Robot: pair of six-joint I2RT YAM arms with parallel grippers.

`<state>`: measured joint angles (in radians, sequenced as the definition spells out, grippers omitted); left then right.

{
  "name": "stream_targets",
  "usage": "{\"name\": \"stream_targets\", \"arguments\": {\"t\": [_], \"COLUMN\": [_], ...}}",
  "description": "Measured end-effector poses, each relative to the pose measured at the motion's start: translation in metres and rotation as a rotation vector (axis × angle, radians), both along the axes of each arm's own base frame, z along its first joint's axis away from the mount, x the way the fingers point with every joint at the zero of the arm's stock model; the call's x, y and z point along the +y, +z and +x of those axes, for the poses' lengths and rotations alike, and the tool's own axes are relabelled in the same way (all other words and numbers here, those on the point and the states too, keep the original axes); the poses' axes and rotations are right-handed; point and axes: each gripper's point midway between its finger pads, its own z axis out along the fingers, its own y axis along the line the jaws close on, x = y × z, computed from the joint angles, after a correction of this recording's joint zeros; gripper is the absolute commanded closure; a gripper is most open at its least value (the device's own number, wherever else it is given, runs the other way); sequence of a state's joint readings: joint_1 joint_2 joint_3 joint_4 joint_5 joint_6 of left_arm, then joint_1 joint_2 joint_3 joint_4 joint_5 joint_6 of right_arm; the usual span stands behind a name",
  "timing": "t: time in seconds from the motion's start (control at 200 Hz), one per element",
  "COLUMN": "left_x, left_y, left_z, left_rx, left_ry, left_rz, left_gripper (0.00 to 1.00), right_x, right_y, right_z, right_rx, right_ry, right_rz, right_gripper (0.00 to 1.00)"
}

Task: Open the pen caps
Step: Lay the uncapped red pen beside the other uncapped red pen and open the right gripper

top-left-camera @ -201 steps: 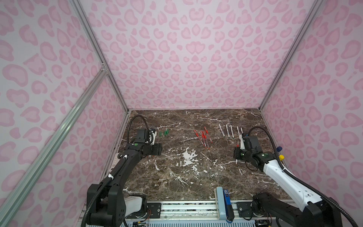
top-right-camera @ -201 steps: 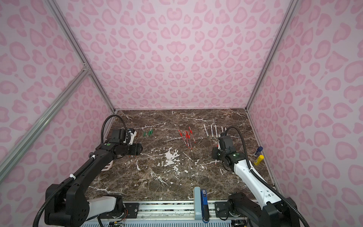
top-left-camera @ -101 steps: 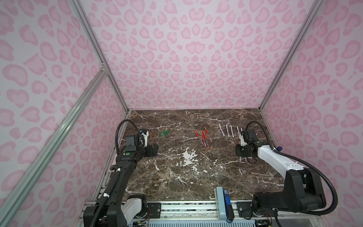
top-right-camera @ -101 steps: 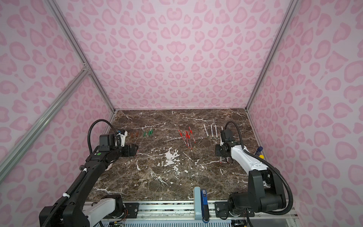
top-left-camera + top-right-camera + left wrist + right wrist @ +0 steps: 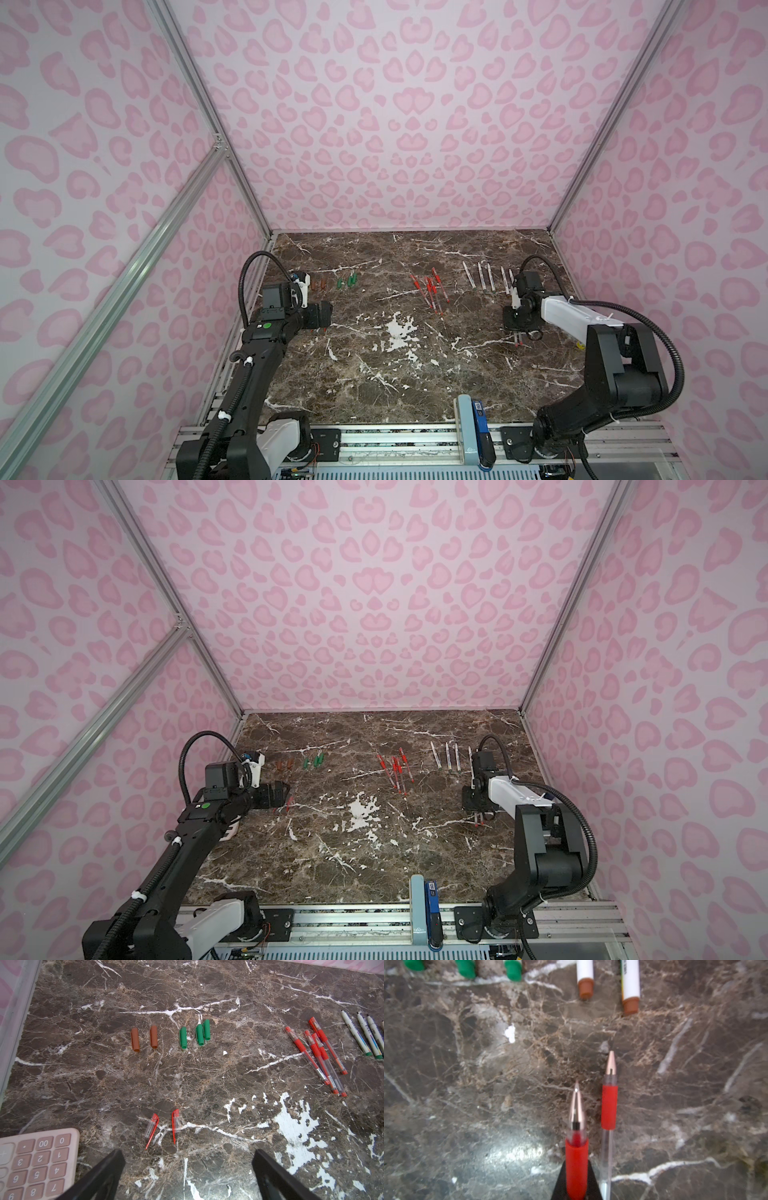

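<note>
The counter (image 5: 395, 374) is dark brown marble, veined and blotched with white. The walls (image 5: 415, 104) are pale pink with darker pink leopard spots. Toward the counter's ten o'clock lie two brown caps (image 5: 135, 1039), three green caps (image 5: 183, 1037) and two clear caps (image 5: 176, 1122) with red clips. Toward one o'clock, the red pens (image 5: 300, 1045) have clear barrels and red grips, and the white pens (image 5: 355, 1032) end in green or brown. The calculator (image 5: 37, 1161) is pink. The held pen (image 5: 576, 1151), in the black right end effector (image 5: 576, 1169), has a red grip and a coppery tip.
</note>
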<state>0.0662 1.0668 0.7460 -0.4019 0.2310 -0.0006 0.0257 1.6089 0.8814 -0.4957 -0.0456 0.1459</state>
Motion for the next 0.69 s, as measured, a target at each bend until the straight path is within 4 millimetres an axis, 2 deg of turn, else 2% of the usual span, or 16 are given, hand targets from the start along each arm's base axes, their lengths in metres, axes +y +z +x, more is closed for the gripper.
{"name": "stream_targets", "arguments": {"t": [0.19,0.33,0.695], "left_x": [0.003,0.005,0.009], "left_y": [0.001,0.000,0.002], "left_z": [0.000,-0.001,-0.002], "left_rx": [-0.005,-0.006,-0.017], "left_ry": [0.009,0.016,0.030], "left_rz": [0.001,-0.001,0.000], "left_gripper": [0.00,0.00,0.00], "right_x": [0.000,0.001,0.004], "right_y": [-0.007,-0.007,-0.007], "right_z": [0.014,0.023,0.027], "right_rx": [-0.005,-0.028,-0.051], "right_ry": [-0.001,0.003,0.015], "right_rz": [0.004,0.007,0.003], "right_gripper": [0.91,0.86,0.76]}}
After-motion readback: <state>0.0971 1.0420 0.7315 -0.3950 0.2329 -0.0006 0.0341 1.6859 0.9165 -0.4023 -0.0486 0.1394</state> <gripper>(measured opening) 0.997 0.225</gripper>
